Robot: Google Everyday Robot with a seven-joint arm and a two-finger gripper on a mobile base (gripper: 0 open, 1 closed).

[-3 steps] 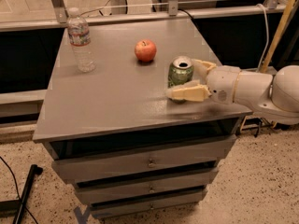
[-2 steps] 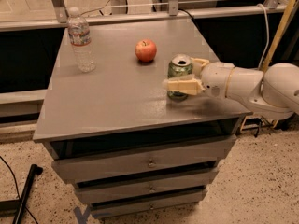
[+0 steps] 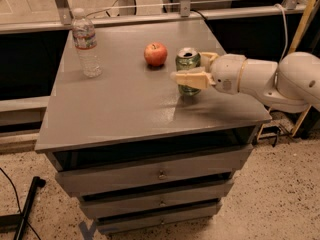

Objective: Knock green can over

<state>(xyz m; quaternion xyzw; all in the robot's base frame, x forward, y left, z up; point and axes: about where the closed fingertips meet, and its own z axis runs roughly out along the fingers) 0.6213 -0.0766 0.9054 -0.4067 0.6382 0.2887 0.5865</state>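
Note:
The green can (image 3: 187, 62) stands on the grey cabinet top (image 3: 125, 104), just right of the red apple (image 3: 155, 54). My gripper (image 3: 190, 67) reaches in from the right and has the can between its cream fingers. The near finger (image 3: 191, 78) lies across the can's front and the far finger (image 3: 208, 58) sits behind its right side. The can's silver top is still up, and its lower part shows below the near finger.
A clear plastic water bottle (image 3: 85, 43) stands at the back left of the cabinet top. The cabinet has drawers (image 3: 160, 174) below. A rail (image 3: 150, 16) runs behind it, and a dark pole (image 3: 27, 204) lies on the floor at the left.
My gripper has closed on the can and moved it. The can's top now sits higher and a little further left. The apple and the bottle have not moved.

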